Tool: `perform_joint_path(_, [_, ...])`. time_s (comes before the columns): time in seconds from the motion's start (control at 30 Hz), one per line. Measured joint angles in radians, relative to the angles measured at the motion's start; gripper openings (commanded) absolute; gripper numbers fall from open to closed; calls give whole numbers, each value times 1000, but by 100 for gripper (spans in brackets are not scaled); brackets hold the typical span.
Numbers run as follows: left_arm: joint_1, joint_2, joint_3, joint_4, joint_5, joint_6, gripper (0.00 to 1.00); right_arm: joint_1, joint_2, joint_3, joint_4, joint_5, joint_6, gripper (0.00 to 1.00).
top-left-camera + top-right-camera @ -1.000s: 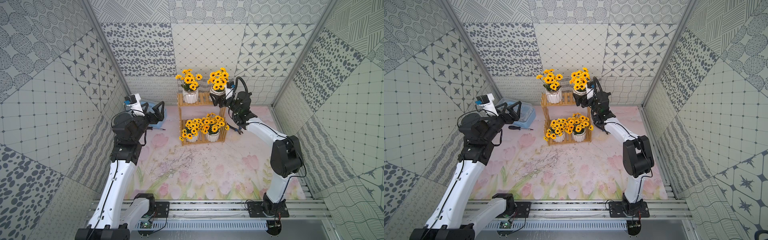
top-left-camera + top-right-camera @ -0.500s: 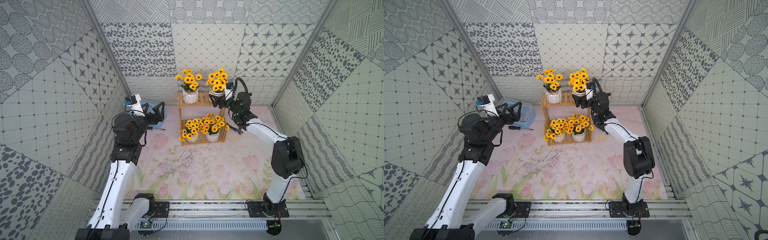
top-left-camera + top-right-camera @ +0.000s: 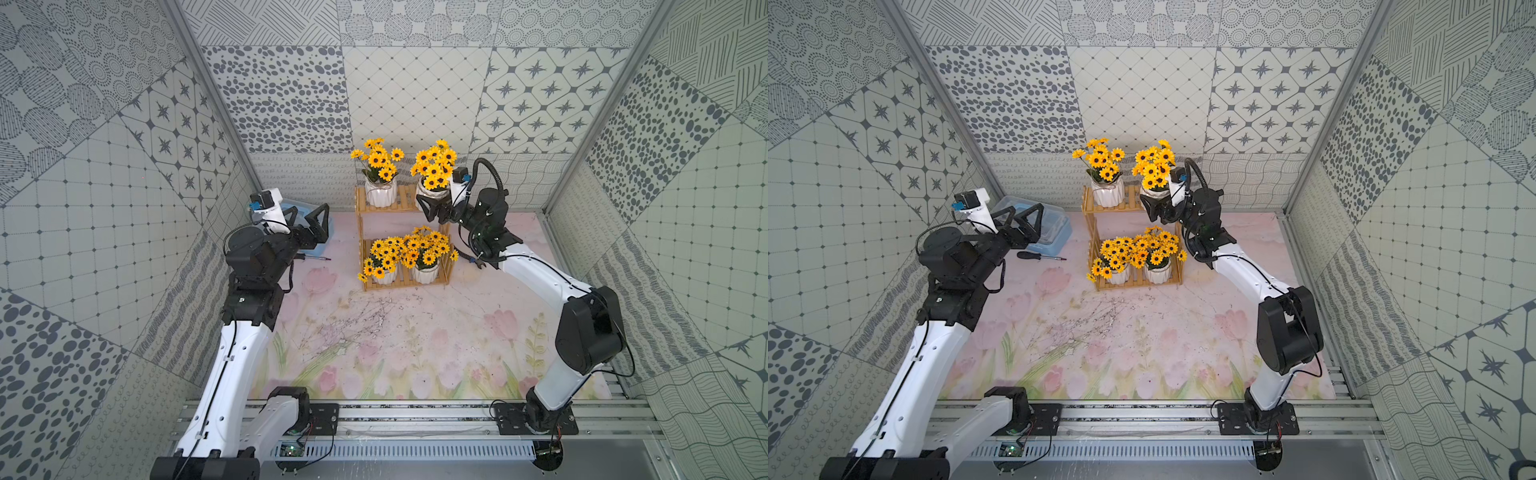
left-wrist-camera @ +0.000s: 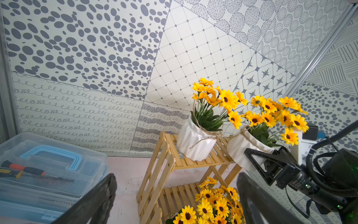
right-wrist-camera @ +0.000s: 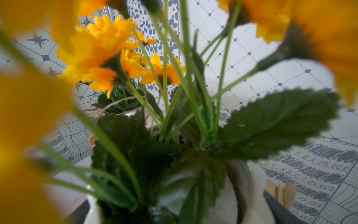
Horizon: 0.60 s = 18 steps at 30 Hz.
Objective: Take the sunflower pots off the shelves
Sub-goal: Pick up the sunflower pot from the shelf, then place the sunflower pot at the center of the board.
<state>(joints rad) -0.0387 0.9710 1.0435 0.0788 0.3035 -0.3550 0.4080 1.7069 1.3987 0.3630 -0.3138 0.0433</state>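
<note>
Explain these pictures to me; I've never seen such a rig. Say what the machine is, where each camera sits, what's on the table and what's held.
Two robot arms stand at a tulip-printed mat. Two pictures look down from overhead; two come from cameras on the arms' wrists. On the mat: a light-wood two-tier slatted rack with four white ribbed pots of yellow sunflowers, a pale blue clear plastic toolbox and a black-handled screwdriver. The right gripper grips one upper pot; the left gripper is open and empty.
</note>
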Motion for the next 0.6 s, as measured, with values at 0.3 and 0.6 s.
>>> perform_joint_path(0.3, [0, 0, -4, 0, 4, 0, 97, 16, -95, -74, -11, 3, -9, 0])
perform_joint_path(0.6, [0, 5, -4, 1, 5, 0, 97, 86, -264, -210, -58, 16, -9, 0])
